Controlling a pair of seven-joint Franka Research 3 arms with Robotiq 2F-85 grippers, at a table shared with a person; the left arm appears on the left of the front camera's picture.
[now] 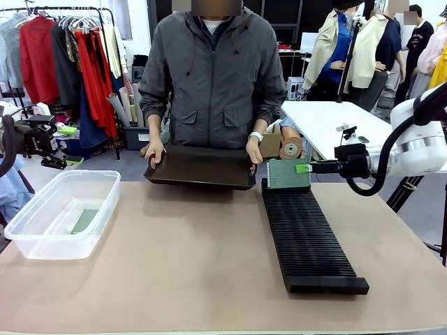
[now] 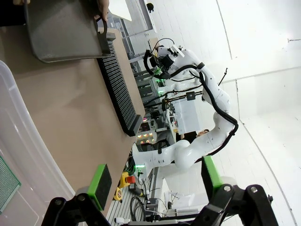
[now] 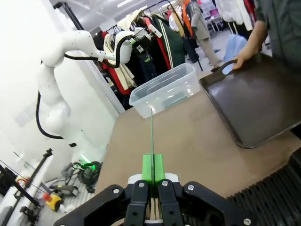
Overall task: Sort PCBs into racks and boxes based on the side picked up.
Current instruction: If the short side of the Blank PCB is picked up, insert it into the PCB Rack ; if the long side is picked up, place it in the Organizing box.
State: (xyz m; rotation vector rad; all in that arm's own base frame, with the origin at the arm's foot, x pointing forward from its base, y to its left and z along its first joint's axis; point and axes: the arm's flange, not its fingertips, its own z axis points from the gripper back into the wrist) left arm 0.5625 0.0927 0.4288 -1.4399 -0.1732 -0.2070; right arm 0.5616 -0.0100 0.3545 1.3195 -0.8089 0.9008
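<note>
Clear tub [image 1: 42,246] at left holds one PCB [image 1: 85,220] lying flat, with the left gripper [image 2: 155,181] spread wide nearby. At right, the right gripper [image 1: 302,168] pinches a second PCB [image 1: 286,176] upright, face parallel to the slots, just above the rack [image 1: 307,237] at its far end.

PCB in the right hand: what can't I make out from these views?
- Right wrist view: held PCB is edge-on, so its faces are hidden.
- Front view: its lower edge at the rack, seated or not, is too small to tell.
- Left wrist view: second PCB, in the tub, is cut off by the picture edge.
</note>
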